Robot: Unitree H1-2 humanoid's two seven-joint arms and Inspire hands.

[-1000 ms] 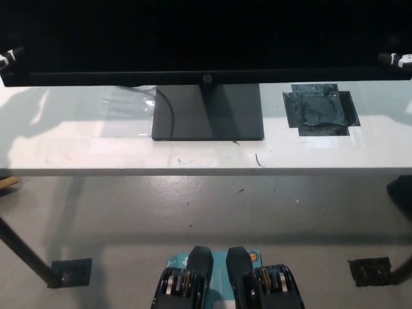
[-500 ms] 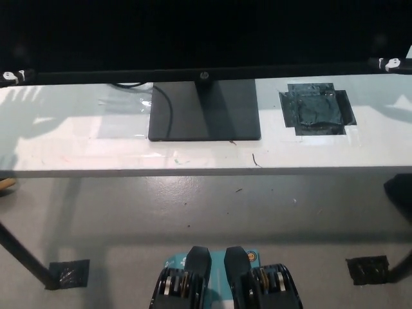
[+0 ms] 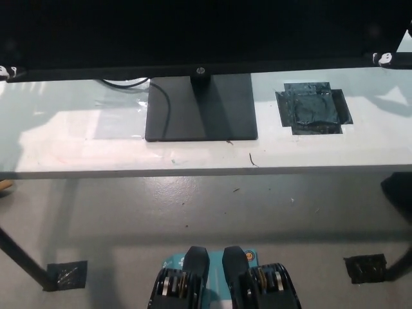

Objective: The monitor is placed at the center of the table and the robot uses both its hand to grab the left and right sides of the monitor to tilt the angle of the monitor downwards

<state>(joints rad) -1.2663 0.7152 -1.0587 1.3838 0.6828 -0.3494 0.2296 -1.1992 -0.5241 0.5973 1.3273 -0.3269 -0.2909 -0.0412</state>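
Monitor: one black monitor (image 3: 193, 32) fills the far part of the view, its lower bezel running almost from the left edge to the right, logo at mid-bezel.
Stand: one flat dark square base (image 3: 201, 108) sits on the table under the screen's middle, near the table's centre.
Left hand: only a small white bit of the left hand (image 3: 8, 71) shows at the screen's lower left corner, touching it; whether it grips cannot be told.
Right hand: a small black-and-white bit of the right hand (image 3: 386, 59) shows at the screen's lower right corner, touching it; its grip cannot be told either.
Cable: one dark cable (image 3: 159, 91) curves along the base's left side and runs up behind the screen.
Table: one white table (image 3: 77, 138), lightly scuffed, with the screen's shadow over its far part.
Tape patch: one black tape patch (image 3: 312, 108) lies on the table right of the base, apart from it.
Floor: grey floor (image 3: 206, 212) in front of the table, with small specks.
Floor tape: two dark tape squares, left (image 3: 66, 273) and right (image 3: 367, 268), each at the foot of a table leg.
Legs: one slanted dark leg (image 3: 22, 257) at the near left.
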